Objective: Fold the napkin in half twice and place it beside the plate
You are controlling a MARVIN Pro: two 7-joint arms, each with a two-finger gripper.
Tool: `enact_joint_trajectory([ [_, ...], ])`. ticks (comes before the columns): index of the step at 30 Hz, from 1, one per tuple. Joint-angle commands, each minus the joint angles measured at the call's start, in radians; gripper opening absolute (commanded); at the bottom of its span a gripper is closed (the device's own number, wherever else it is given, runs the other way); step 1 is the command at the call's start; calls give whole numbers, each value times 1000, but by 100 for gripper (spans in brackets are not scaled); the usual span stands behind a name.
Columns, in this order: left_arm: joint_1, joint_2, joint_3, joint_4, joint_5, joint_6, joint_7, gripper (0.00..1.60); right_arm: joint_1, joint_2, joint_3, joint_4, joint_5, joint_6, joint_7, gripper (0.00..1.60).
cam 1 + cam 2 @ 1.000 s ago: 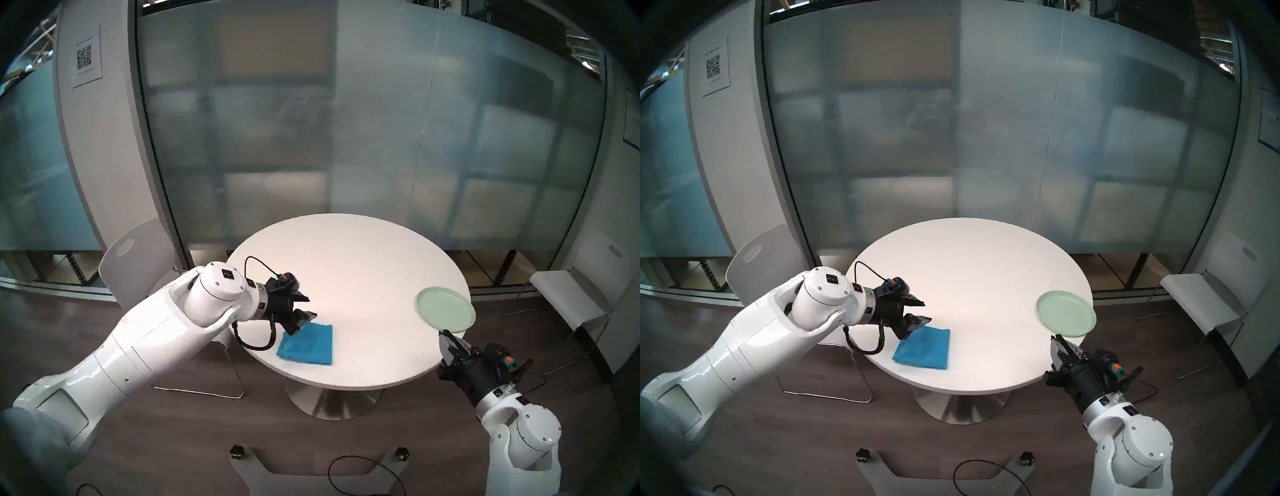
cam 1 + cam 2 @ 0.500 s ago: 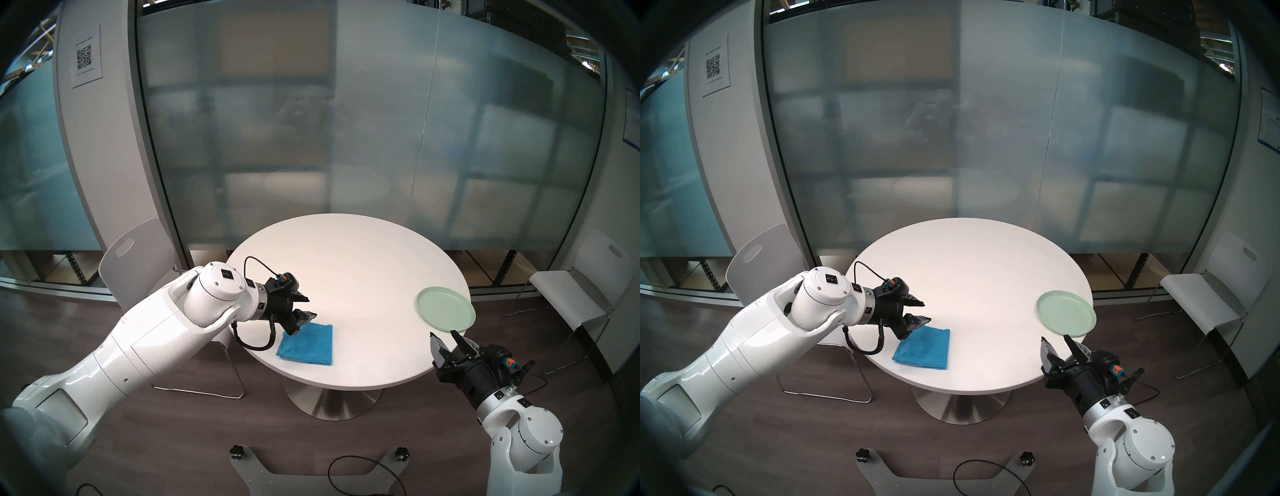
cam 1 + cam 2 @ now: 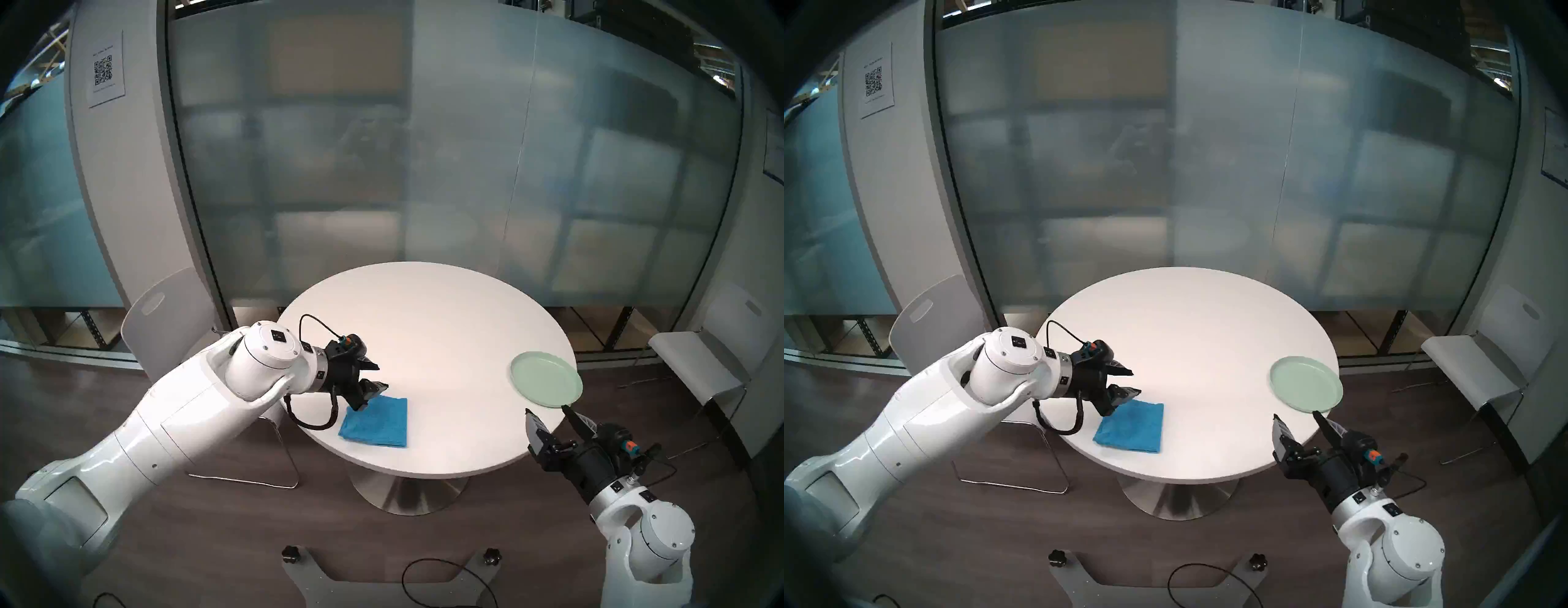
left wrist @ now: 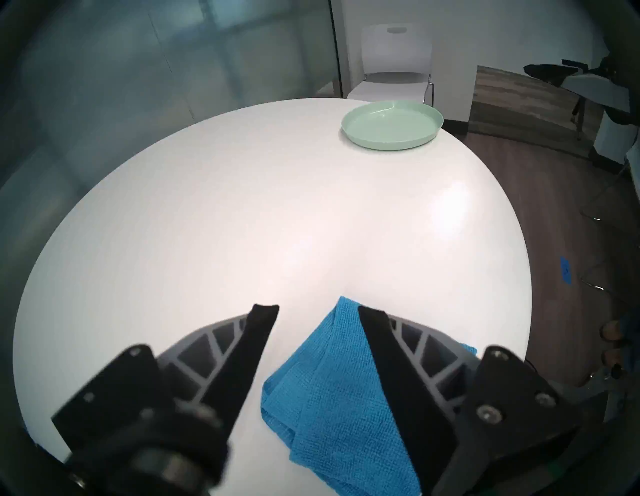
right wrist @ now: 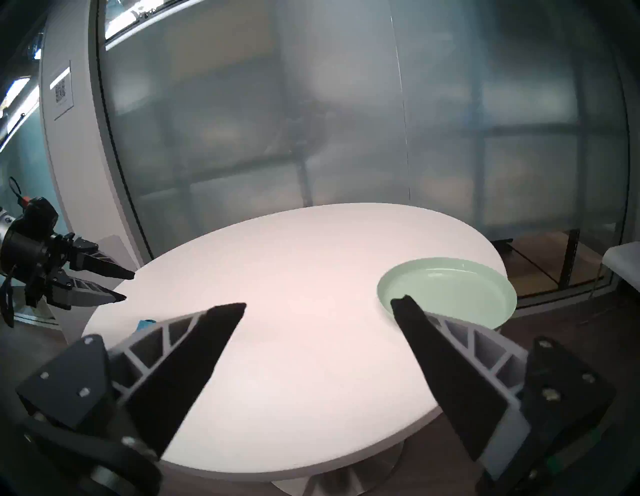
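Napkin lies folded flat, a bright blue terry square on the near-left part of the round white desk, close to the near edge. In the left wrist view the napkin shows layered folds, one corner pointing far. Left end effector hovers at the napkin's far-left corner, fingers parted at a middling gap, nothing between them; in the left wrist view its right finger overlaps the cloth, contact cannot be told. Left end effector angles down toward the desk.

Plate, pale mint green, round with a low raised rim, sits at the right edge of the desk, slightly overhanging it, well apart from the napkin. Plate is empty in the left wrist view. Right end effector sits just off the near-right desk edge, spread wide, holding nothing; its right fingertip is near the plate's near rim, touching or not cannot be told. In the right wrist view the right end effector frames bare desk, with the plate behind its right finger.

White chair stands far-left of the desk, another white chair on the right. Frosted glass wall behind.
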Motion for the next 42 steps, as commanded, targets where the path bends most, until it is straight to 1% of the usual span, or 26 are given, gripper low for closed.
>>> enact_joint_trajectory([
  [1, -14, -2, -8, -14, -1, -4, -2, 112, 5, 0, 1, -34, 2, -11, 2, 160],
  [16, -15, -1, -7, -14, -2, -4, -2, 112, 6, -12, 3, -33, 1, -9, 4, 160],
  [19, -15, -1, -6, -14, -2, -4, -1, 112, 18, -15, -4, -5, -10, -33, -2, 160],
  [25, -15, -1, -6, -14, -3, -4, -1, 112, 81, 5, -19, 57, -25, -52, -12, 160],
  [28, -15, -1, -6, -14, -3, -4, -1, 112, 122, 28, -16, 93, -34, -48, -14, 160],
  [29, -15, -1, -6, -14, -3, -4, -1, 112, 122, 28, -16, 93, -34, -48, -14, 160],
  [30, -15, -1, -6, -14, -3, -5, -1, 112, 135, 41, -15, 107, -45, -52, -13, 160],
  [42, -15, -1, -5, -14, -4, -5, 0, 112, 244, 121, 19, 220, -68, -34, 1, 160],
])
